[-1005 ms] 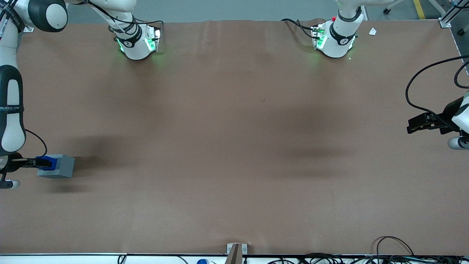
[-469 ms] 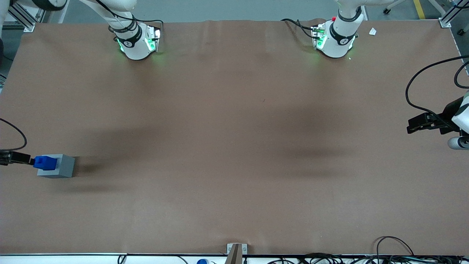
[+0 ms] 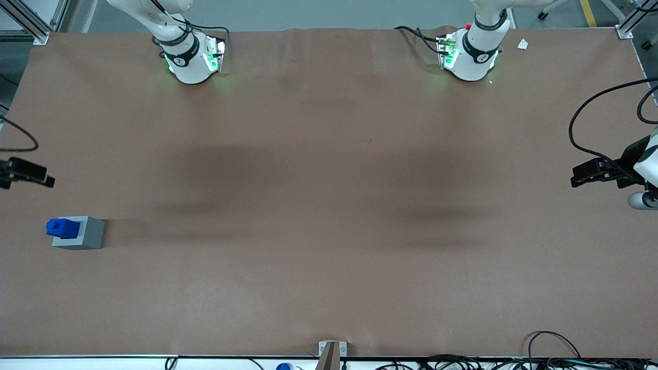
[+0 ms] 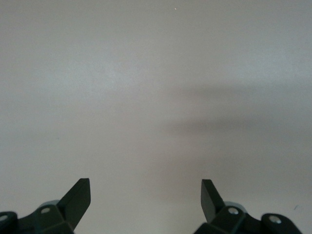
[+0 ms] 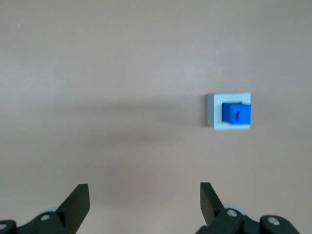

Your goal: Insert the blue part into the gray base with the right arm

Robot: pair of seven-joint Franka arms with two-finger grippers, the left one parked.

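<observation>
The blue part [image 3: 61,227] sits in the socket of the gray base [image 3: 87,234], its stub sticking straight up. Both stand on the brown table near the working arm's end. The right wrist view shows the blue part [image 5: 236,113] set in the gray base [image 5: 213,111] from above. My right gripper [image 3: 43,177] is open and empty, raised clear of the block and farther from the front camera than it. Its fingers [image 5: 78,200] stand wide apart with bare table between them.
The brown table [image 3: 329,205] stretches toward the parked arm's end. Two arm bases [image 3: 193,56] stand with green lights at the edge farthest from the front camera. A small bracket [image 3: 331,349] and cables lie at the near edge.
My gripper has let go of the blue part, pulled back from the base and risen away from it. The blue part stays seated in the gray base.
</observation>
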